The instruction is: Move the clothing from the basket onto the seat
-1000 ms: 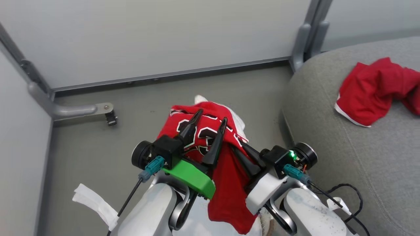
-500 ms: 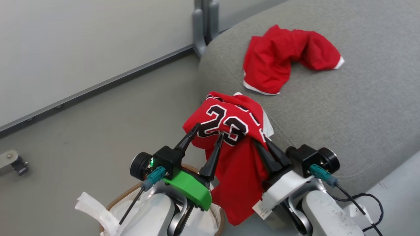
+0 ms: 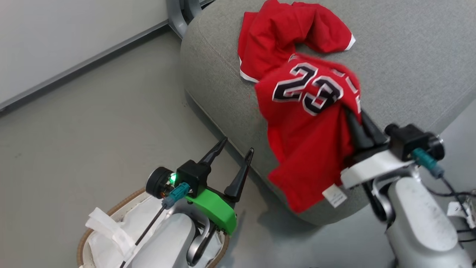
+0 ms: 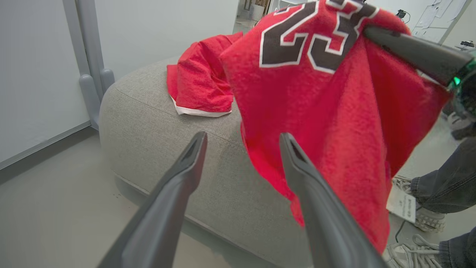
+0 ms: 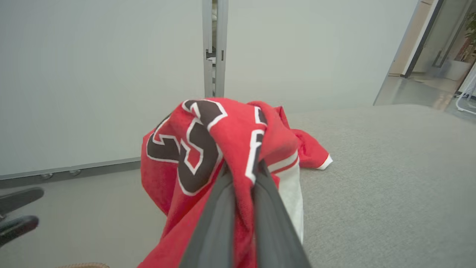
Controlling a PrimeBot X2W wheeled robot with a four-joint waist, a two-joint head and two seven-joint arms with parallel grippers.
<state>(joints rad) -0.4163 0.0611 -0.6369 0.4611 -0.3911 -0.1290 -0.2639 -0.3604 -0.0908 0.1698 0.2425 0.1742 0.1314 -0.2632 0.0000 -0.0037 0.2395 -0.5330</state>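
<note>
My right gripper [image 3: 353, 113] is shut on the red "23" jersey [image 3: 308, 123], which hangs from its fingers over the front edge of the grey seat [image 3: 409, 56]. The same jersey [image 5: 208, 149] bunches around my right gripper [image 5: 243, 167] in the right wrist view, and the jersey [image 4: 327, 111] drapes ahead in the left wrist view. A plain red white-hemmed piece [image 3: 282, 37] lies on the seat just behind it. My left gripper [image 3: 238, 145] is open and empty above the floor, over the basket [image 3: 93, 230] with its white liner [image 3: 108, 242]. My left gripper [image 4: 241, 139] points at the seat [image 4: 156, 123].
Grey floor [image 3: 93, 130] lies left of the seat, bounded by a pale wall panel [image 3: 55, 37] with a grey post [image 3: 182, 11]. A person's shoes and trouser legs [image 4: 435, 193] stand to the right of the seat. Black cables [image 3: 453, 193] lie at the right.
The camera swung right. My right gripper carried the jersey to the right, away from the basket and over the seat's edge, beside the plain red piece. My left gripper stayed open above the basket.
</note>
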